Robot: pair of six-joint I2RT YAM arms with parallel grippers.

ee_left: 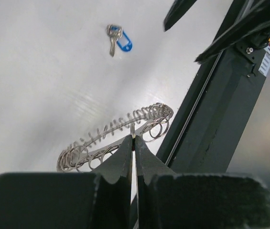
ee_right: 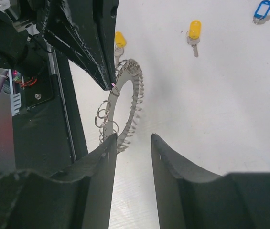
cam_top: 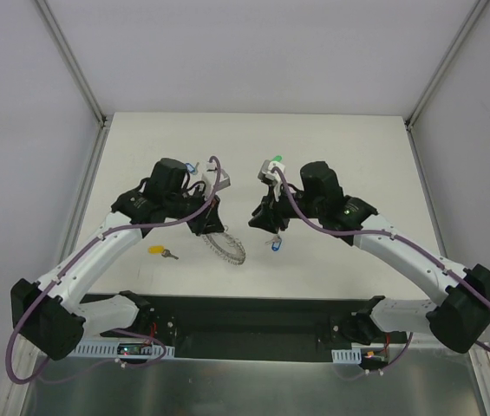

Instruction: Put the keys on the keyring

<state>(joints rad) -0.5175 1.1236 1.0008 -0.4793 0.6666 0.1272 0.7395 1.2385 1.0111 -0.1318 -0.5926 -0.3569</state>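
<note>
Left claw: clenched, its two tips pressed together on the rim of the keyring. The grip sits on the ring's band among the small wire loops. The ring lies over the white desk near its front edge, between the two arms. How far it is tipped off the desk cannot be told.

Right claw: released, jaws standing apart with bare desk and part of the keyring showing in the gap. It holds nothing. It hangs just beside the keyring, on the side opposite the left claw, and touches neither the ring nor any key.

Solid-blue key: lying flat on the desk, loose, apart from the keyring and below the right claw in the overhead view.

Other keys, all loose on the desk:
- yellow key, on the left arm's side of the ring;
- second yellow-headed key, partly hidden behind the left claw;
- blue-tagged key, farther off;
- green key, behind the right wrist.

No key is seen on the ring.
</note>
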